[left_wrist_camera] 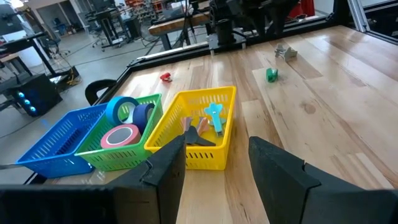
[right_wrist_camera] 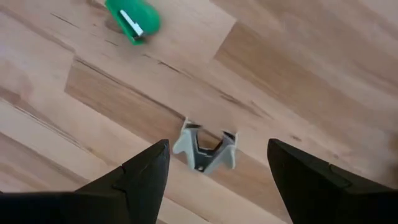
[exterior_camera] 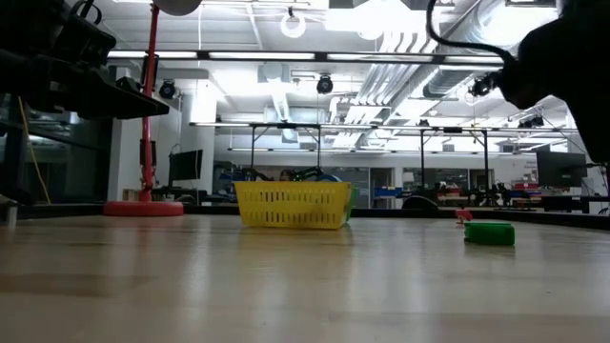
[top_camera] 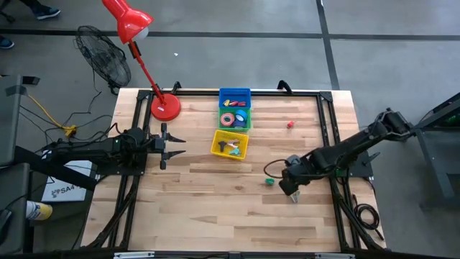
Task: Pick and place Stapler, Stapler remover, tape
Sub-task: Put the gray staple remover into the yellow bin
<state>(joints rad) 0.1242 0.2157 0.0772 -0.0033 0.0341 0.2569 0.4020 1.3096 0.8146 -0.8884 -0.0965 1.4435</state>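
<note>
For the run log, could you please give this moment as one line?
right claw: open above grey staple remover | green stapler: on table | left claw: open, facing yellow basket

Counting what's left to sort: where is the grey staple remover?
The grey staple remover lies on the table's right side, between the right gripper's open fingers, near the green stapler.

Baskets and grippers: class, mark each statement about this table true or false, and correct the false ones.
1. The yellow basket holds tape rolls. False: the tape rolls lie in the green basket.
2. The right gripper is open above a grey staple remover. True.
3. The small green stapler lies on the bare table. True.
4. The left gripper is shut on a tape roll. False: it is open and empty, beside the yellow basket.
5. The red lamp stands on the right arm's side. False: on the left arm's side.
</note>
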